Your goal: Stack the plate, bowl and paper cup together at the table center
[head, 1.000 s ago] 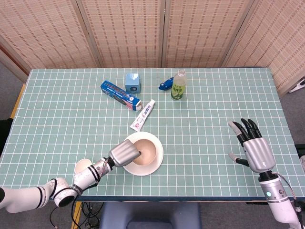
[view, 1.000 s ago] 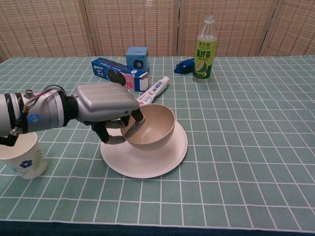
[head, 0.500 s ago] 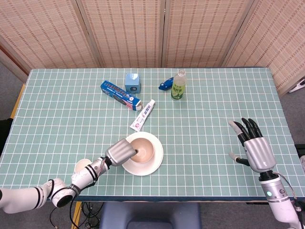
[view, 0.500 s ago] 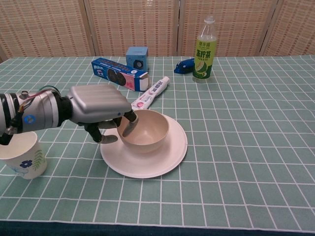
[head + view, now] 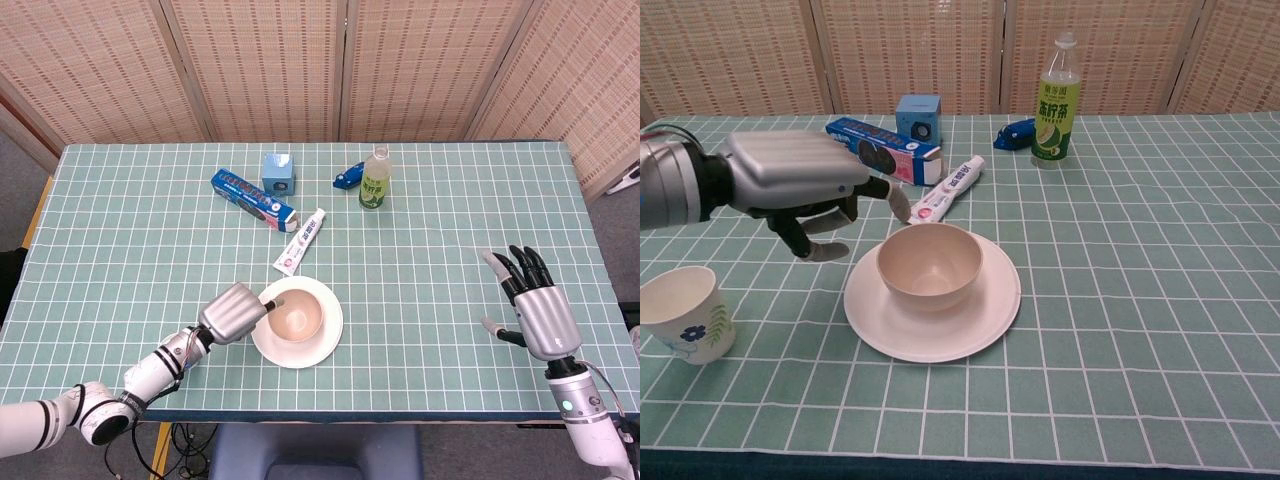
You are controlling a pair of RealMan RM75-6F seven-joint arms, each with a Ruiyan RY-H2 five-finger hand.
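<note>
Bowl (image 5: pixel 930 264) seated on plate (image 5: pixel 980 325), near the table's front centre: done. Paper cup (image 5: pixel 682 312) stands apart at front left, unstacked. Left hand (image 5: pixel 790 180) empty, fingers spread beside the bowl; right hand (image 5: pixel 535 305) empty, spread.

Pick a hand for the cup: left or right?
Left. The left hand is empty beside the bowl, on the cup's side. The right hand sits open at the far right edge.

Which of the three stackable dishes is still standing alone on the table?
The paper cup, white with a blue flower print, near the front left corner. It stands by itself on the cloth, while the bowl already sits inside the plate.
</note>
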